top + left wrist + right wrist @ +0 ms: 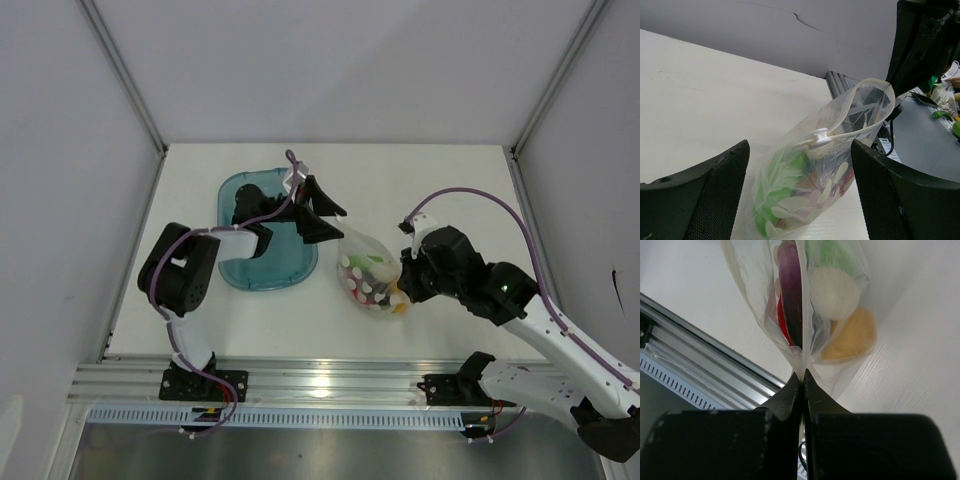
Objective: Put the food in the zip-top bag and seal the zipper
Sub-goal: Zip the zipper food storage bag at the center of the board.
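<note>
Beside the teal tub [258,265], at its 3 o'clock, the zip-top bag [367,268] held the food [832,289], so loading looked done. Its zipper [856,131] gaped in a loop; sealing was left to do. The right gripper [802,376] pinched the bag's edge at its 4 o'clock. The left gripper [799,152] stood wide open at 11 o'clock, gripping nothing.

Top view looks down from afar; both wrist views closely face the zip-top bag [368,258]
</note>
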Robot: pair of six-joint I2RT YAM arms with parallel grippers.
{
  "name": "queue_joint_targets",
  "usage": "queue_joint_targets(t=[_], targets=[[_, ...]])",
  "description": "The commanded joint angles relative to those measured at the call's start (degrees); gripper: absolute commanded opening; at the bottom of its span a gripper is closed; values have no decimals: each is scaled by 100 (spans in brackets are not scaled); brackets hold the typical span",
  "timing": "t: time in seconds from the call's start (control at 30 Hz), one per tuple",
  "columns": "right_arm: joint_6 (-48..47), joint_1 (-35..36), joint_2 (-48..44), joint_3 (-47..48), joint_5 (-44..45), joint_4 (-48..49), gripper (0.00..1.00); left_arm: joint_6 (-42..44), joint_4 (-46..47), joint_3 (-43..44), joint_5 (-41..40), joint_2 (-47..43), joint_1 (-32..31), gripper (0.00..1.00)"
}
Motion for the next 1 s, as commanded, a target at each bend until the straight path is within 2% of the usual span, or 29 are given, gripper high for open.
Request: queue_joint_targets(t=[0.0,0.03,0.13,0.17,0.27,0.5,0.53,0.6,0.67,0.7,0.9,0.93,0.97], targets=[[-92,-19,16,167,-70,125,0,15,1892,65,299,-70,-173,83],[-92,-27,16,176,-35,125,0,15,1892,65,317,-70,-191,82],[-83,-36,-19,185,-17,108,0,-29,1884,57,352,-44,-244,69],[-83,-45,-28,176,-8,108,0,-21,1884,22,343,-52,-252,57],[-74,-45,-37,176,27,108,0,119,1892,-276,238,-175,-253,42],[-65,-168,15,211,124,108,0,322,1892,-1024,-25,-597,-226,28],[-57,-203,42,229,159,108,0,357,1892,-1251,-69,-702,-226,24],[-39,-299,103,264,194,81,0,349,1884,-1349,-131,-790,-235,8],[-65,-370,156,299,185,73,0,348,1892,-1534,-228,-922,-252,1],[-83,-449,208,334,203,64,0,366,1892,-1613,-350,-975,-270,1],[-398,-722,629,720,220,-112,38,226,1866,-1921,-729,-1352,-402,1],[-469,-722,700,982,238,-164,47,260,1648,-1956,-903,-1449,-480,1],[-530,-722,771,1124,255,-199,60,339,1437,-2043,-1009,-1685,-525,1]])
